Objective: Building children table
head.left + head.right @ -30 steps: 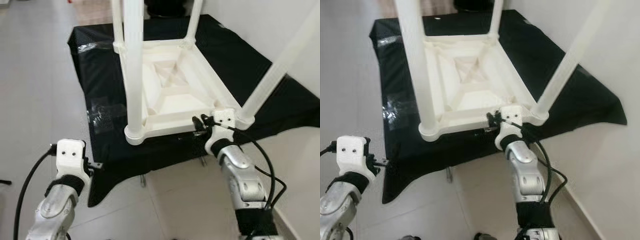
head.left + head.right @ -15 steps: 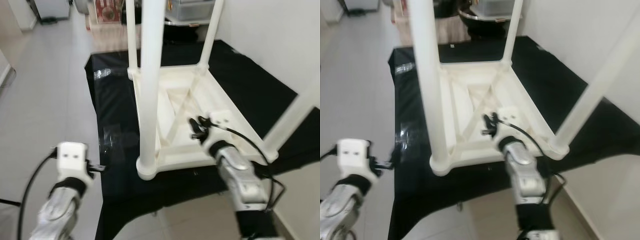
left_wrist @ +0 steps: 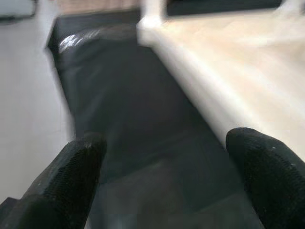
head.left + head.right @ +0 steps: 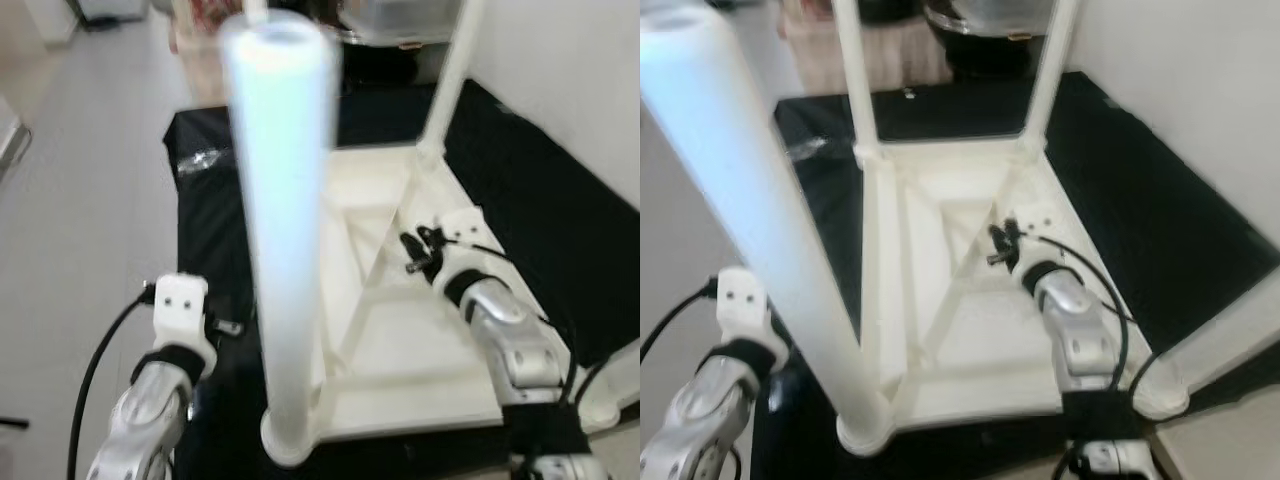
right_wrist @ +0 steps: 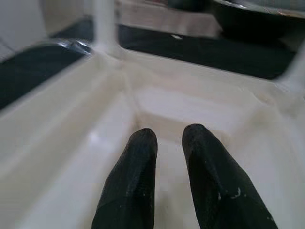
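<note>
A white children's table (image 4: 400, 345) lies upside down on a black cloth (image 4: 205, 225), its legs pointing up. The nearest leg (image 4: 285, 250) rises close to the camera, blurred. My right gripper (image 4: 413, 255) hovers over the table's ribbed underside near its middle. In the right wrist view its fingers (image 5: 138, 162) are nearly together with nothing between them. My left gripper (image 4: 228, 327) is left of the table, above the cloth. In the left wrist view its fingers (image 3: 78, 160) stand wide apart, with the table's side rim (image 3: 190, 81) ahead.
A white wall (image 4: 570, 80) runs along the right. Grey tiled floor (image 4: 80, 200) lies to the left. Two far legs (image 4: 852, 70) stand at the table's back corners, a near right leg (image 4: 1225, 335) slants by my right arm. A dark container (image 4: 985, 25) sits beyond the cloth.
The whole view has shifted closer to and over the table. My right gripper has gone from the near rim to over the middle of the underside. My left gripper has come up beside the table.
</note>
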{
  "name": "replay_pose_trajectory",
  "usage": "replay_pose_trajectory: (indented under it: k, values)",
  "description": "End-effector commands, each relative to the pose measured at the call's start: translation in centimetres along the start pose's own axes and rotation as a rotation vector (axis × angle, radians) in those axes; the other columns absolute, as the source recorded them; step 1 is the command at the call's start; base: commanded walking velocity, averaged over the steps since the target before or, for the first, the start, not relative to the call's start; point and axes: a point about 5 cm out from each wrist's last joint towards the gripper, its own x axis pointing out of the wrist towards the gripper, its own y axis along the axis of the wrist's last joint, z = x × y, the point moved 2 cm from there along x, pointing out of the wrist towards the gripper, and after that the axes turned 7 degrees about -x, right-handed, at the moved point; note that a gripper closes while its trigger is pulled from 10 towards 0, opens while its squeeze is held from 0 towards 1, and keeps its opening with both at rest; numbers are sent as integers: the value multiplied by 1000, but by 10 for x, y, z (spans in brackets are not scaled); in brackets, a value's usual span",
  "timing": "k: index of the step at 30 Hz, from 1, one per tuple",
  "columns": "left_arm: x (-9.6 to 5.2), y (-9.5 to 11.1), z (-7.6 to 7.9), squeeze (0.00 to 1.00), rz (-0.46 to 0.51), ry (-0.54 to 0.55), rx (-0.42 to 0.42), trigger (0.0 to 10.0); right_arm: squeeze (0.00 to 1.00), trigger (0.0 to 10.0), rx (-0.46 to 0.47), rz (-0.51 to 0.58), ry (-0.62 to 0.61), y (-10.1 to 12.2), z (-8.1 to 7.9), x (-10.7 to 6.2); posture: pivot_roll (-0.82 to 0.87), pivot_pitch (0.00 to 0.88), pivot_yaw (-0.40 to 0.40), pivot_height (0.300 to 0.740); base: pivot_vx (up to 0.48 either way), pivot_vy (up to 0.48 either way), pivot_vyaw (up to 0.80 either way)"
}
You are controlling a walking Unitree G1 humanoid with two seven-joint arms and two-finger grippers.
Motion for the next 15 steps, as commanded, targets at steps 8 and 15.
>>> replay_pose_trajectory:
  k: [8, 15]
  values:
    - [-5, -8, 6, 0, -38, -5, 44, 10000, 0, 10000, -34, -85, -19, -11, 13, 3, -14, 141, -43, 740, 0, 0, 700]
    - [-7, -10, 16, 0, -63, -79, 82, 10000, 0, 10000, -114, -221, -68, -23, 20, 7, -14, 143, -43, 740, 0, 0, 0]
